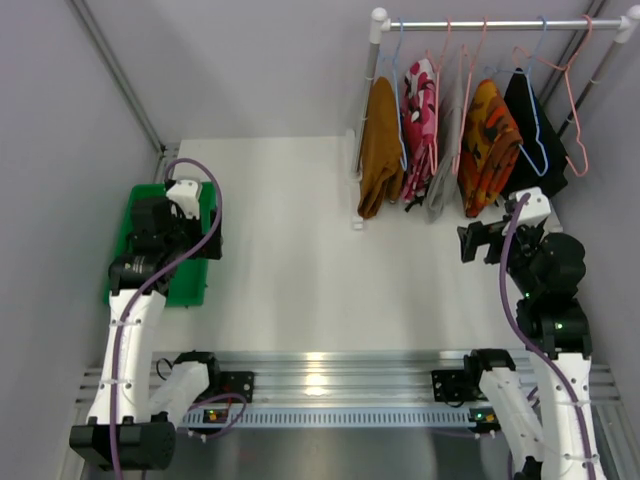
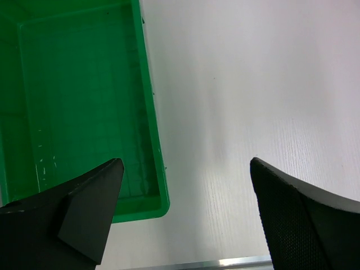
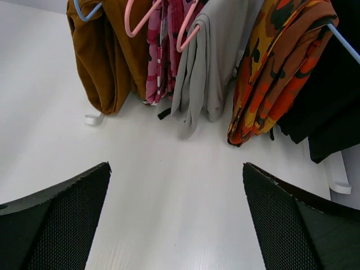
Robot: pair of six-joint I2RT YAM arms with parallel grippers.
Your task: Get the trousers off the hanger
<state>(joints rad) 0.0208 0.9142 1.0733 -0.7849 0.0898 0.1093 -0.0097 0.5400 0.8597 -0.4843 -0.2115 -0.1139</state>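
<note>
You are holding your left hand (image 2: 185, 164) and right hand (image 3: 175, 166) wide open and empty, the trousers (image 1: 418, 120) hanging at the worktop's (image 1: 300, 250) far right corner.

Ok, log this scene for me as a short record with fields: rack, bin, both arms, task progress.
rack: rail at far right of table, five garments on hangers
order, left to right: brown trousers, floral trousers, grey trousers, orange garment, black garment
bin: green, at table's left edge
left fingers: open, above bin's rim, holding nothing
right fingers: open, facing the garments, holding nothing
progress: all trousers on hangers
</note>
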